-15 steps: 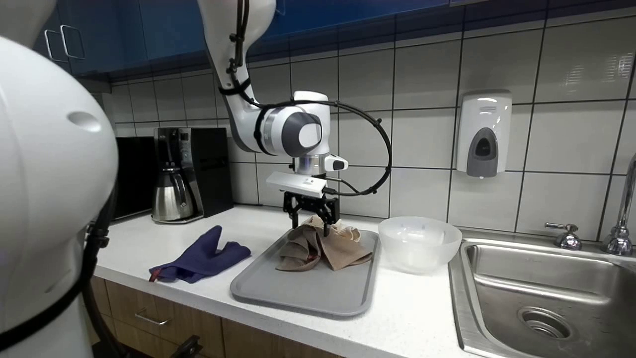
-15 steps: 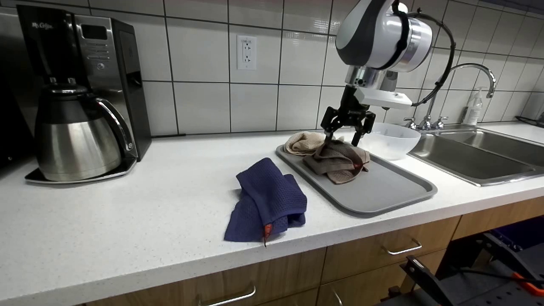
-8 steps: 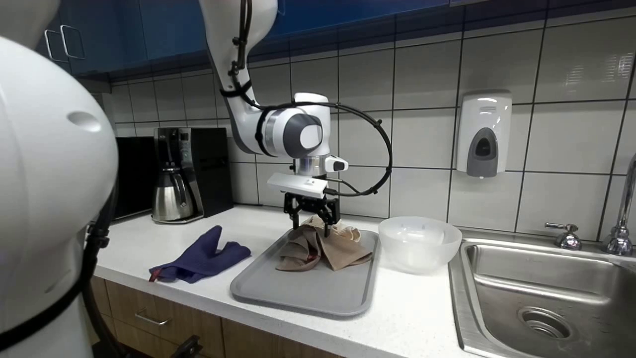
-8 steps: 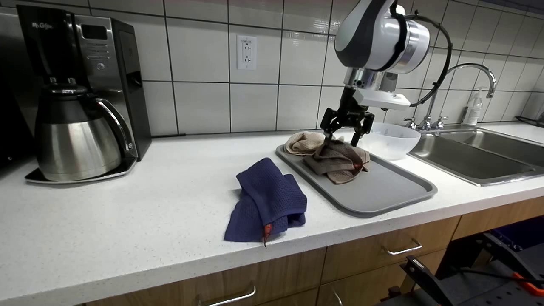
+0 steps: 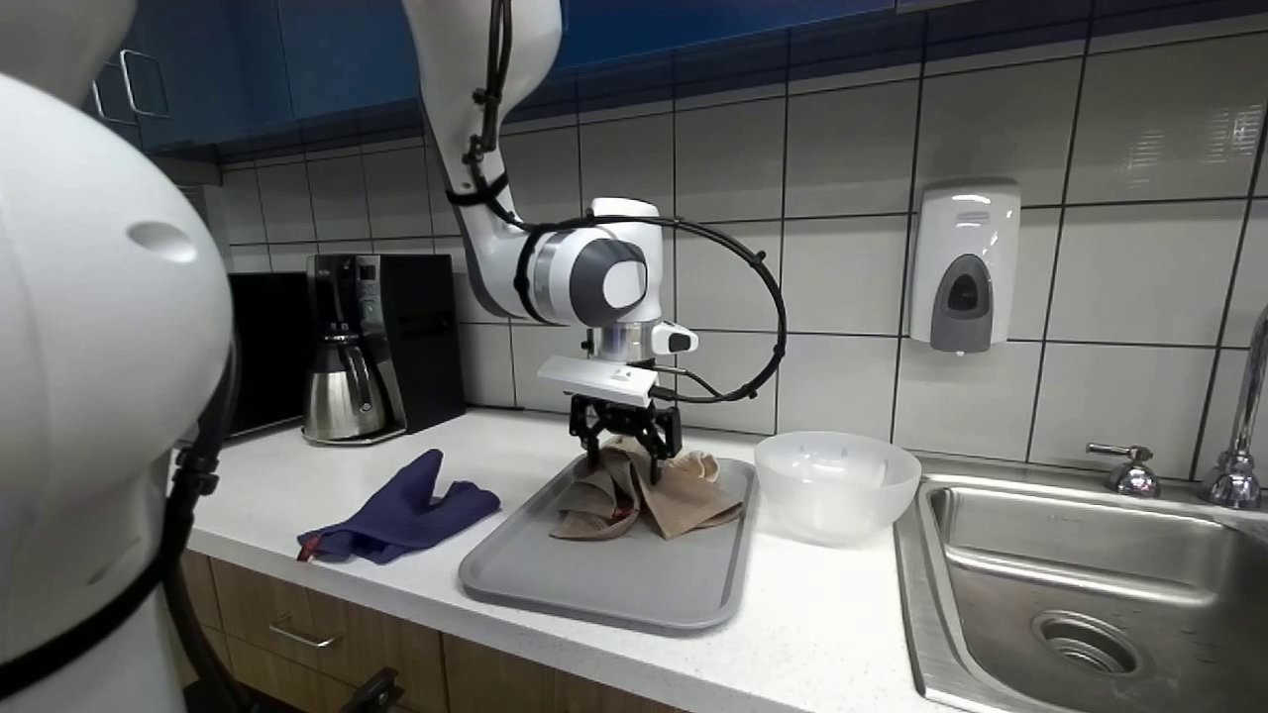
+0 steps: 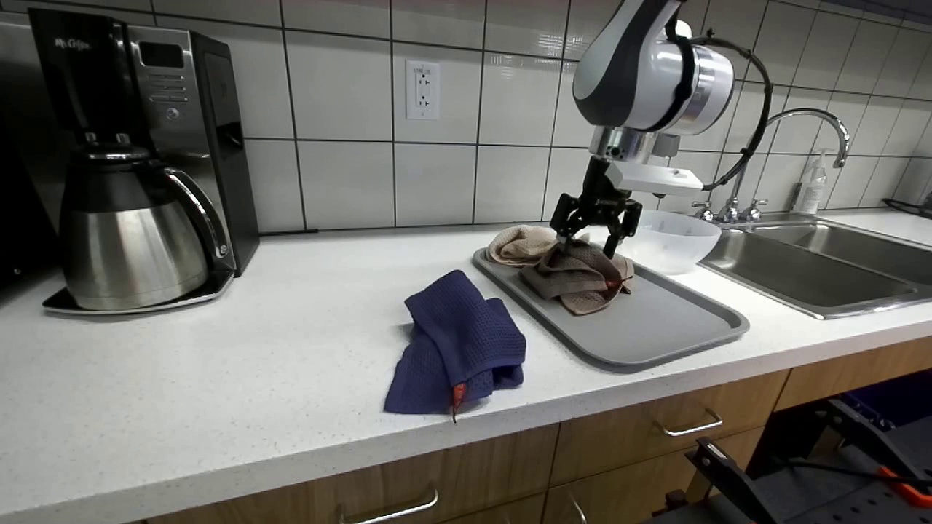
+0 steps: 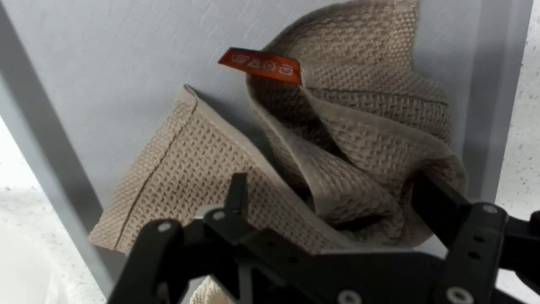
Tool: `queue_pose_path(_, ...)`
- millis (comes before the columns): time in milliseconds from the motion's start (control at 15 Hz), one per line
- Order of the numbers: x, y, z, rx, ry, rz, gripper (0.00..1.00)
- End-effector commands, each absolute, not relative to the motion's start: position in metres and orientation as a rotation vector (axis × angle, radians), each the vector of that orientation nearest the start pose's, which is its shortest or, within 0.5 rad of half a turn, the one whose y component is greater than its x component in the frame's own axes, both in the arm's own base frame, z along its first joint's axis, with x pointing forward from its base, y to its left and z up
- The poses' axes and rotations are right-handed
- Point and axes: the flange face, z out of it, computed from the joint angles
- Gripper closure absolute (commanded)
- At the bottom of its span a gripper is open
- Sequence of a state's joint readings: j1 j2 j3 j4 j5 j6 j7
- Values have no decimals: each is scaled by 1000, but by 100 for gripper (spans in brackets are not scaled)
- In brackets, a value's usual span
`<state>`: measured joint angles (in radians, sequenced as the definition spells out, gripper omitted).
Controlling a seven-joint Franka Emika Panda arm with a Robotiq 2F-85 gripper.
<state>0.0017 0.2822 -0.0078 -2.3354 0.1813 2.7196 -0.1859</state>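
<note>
Brown cloth (image 6: pixel 579 271) lies crumpled on the gray tray (image 5: pixel 594 584), the gripper (image 5: pixel 624 468) spread wide about its upper folds; beige cloth (image 6: pixel 520 246) also sits on the tray, with blue cloth (image 6: pixel 462 335) and translucent bowl (image 5: pixel 837 490) beside the tray, on opposite sides

Pale wall tiles (image 5: pixel 842 277) back a white counter (image 6: pixel 291 349); blue cabinets (image 5: pixel 337 59) hang above; wooden drawers (image 6: pixel 633 415) sit below.
</note>
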Motion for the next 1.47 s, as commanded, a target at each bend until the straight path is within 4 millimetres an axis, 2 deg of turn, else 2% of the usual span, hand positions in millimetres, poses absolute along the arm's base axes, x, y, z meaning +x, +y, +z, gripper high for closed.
queue_pose_path(0,539,-19,208,-3070,-47,-160,0)
queue_pose_path(333,546,-24,196,-3065,-32,-130,0)
queue_pose_path(400,548,-23,195,-3062,-30,-131,25)
queue_pose_path(467,549,-23,194,-3061,-32,-132,26)
queue_pose_path(533,551,-23,194,-3060,-32,-134,32)
queue_pose_path(1000,554,-24,195,-3061,-31,-146,89)
queue_pose_path(1133,554,-23,196,-3061,-32,-150,100)
queue_pose_path(1400,551,-23,201,-3059,-31,-159,99)
